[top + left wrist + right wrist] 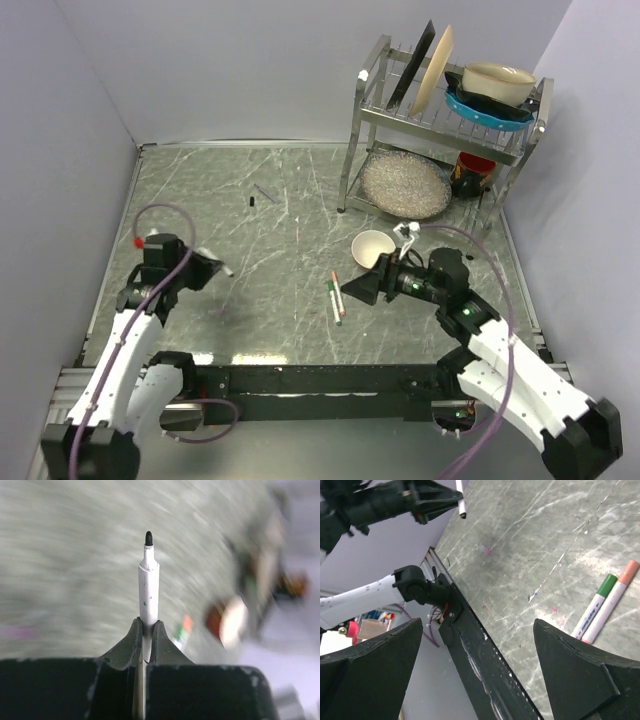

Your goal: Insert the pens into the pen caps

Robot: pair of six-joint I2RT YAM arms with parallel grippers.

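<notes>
Left gripper (148, 627) is clamped on a white pen (149, 590). The pen is uncapped, its dark tip points away from the fingers, and it is held clear of the table (300, 320). Right gripper (477, 625) stands wide apart with nothing between its fingers, well above the table. Just to its left two pens lie side by side, a green pen (592, 612) and a pink pen (612, 602) (coloured ends toward the far side). A black cap (252, 200) lies well apart from them at far centre, with a thin purple pen (265, 193) just beside it. A bowl (373, 247) sits close behind the right gripper.
</notes>
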